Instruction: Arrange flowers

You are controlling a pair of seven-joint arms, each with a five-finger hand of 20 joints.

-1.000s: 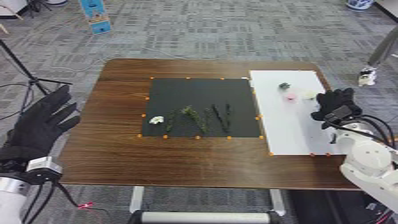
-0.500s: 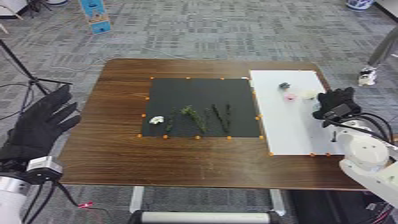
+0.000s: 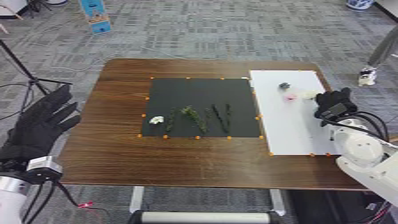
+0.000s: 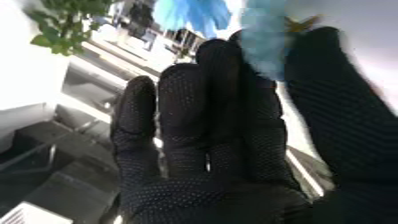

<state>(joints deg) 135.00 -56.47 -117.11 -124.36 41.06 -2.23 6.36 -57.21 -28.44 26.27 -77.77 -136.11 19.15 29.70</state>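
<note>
office-like room, gray carpet [image 3: 209,37]

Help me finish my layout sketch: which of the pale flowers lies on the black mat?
The white flower, near the left edge of the black mat, left of the green sprigs. The pink flower and the cream flower are on the white sheet.

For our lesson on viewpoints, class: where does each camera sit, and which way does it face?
Head view: on the head, facing forward and down at the table; both arms, left hand and right hand show.
Right wrist view: on the right wrist, facing along the black glove towards blue petals and leaves.
Shared: the right hand.
</note>
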